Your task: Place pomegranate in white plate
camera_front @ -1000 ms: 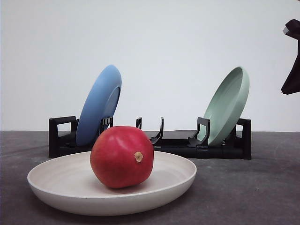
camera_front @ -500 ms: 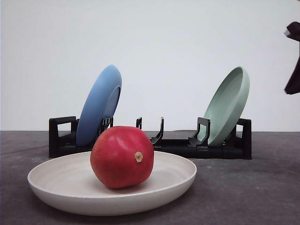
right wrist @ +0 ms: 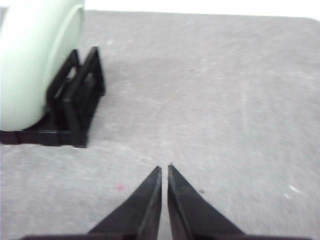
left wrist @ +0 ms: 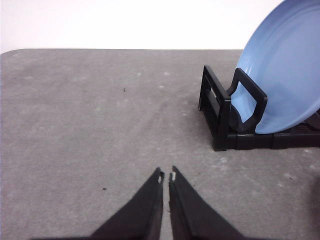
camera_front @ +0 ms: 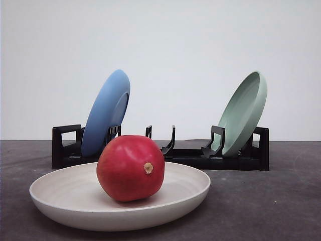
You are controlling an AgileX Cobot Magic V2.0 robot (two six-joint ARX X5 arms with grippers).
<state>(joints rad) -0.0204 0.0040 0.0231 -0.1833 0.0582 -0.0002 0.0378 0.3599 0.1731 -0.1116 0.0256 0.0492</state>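
The glossy red pomegranate (camera_front: 130,167) rests inside the white plate (camera_front: 60,201), which lies flat on the grey table at the front left; its tan stem nub faces the camera. No gripper touches either one. In the left wrist view my left gripper (left wrist: 166,176) is shut with nothing between its fingers, above bare table beside the blue plate's end of the rack. In the right wrist view my right gripper (right wrist: 164,170) is likewise shut and holds nothing, above bare table near the green plate's end of the rack.
Behind the white plate a black dish rack (camera_front: 190,155) spans the table. A blue plate (camera_front: 106,111) leans in its left slots and a pale green plate (camera_front: 244,111) in its right. The same blue plate (left wrist: 285,75) and green plate (right wrist: 35,60) show in the wrist views.
The dark right arm seen at the upper right edge of the front view has withdrawn to the right and left the picture. The pomegranate and plates have not moved.
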